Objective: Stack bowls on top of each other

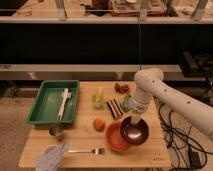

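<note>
The orange-terracotta bowl (114,141) sits on the wooden table (80,140) near the front right. The dark brown-maroon glossy bowl (134,131) hangs partly over the orange bowl's right side, overlapping its rim. My gripper (131,119) comes down from the white arm (165,95) and is shut on the far rim of the dark bowl. Whether the dark bowl rests on the orange one or is held just above it cannot be told.
A green tray (42,107) with a white utensil (63,101) stands at the left. A metal cup (56,131), a yellow-green cup (98,100), an orange fruit (99,123), a fork (87,150), a grey cloth (52,157) and small snack items (114,107) lie around.
</note>
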Tool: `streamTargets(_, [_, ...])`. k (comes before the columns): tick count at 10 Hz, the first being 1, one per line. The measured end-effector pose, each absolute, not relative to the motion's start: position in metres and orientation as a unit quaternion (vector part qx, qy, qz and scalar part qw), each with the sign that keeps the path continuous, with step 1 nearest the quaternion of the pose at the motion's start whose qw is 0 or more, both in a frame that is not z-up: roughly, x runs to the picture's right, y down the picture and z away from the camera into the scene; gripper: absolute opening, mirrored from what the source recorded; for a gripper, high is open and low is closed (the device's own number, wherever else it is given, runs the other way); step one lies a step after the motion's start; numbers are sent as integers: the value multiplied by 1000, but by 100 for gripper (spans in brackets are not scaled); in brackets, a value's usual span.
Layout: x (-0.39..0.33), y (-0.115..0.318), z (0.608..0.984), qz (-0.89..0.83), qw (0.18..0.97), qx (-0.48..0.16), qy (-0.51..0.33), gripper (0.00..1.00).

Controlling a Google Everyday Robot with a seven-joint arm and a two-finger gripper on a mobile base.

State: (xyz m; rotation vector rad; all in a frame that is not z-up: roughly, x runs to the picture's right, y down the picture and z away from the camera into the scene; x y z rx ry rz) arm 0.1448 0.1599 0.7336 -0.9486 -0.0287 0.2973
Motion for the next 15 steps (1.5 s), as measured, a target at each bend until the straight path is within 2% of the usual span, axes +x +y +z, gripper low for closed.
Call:
streamTargets(5, [95,166,743,125,870,-476,-23,58])
streamTargets(6, [83,170,748,129,868,-479,-24,70])
streamTargets(7, [73,172,753,135,867,-480,-25,78])
streamTargets(11, [46,185,780,159,864,-477,-18,80])
streamTargets(15, [71,172,786,183,865,-468,-10,80])
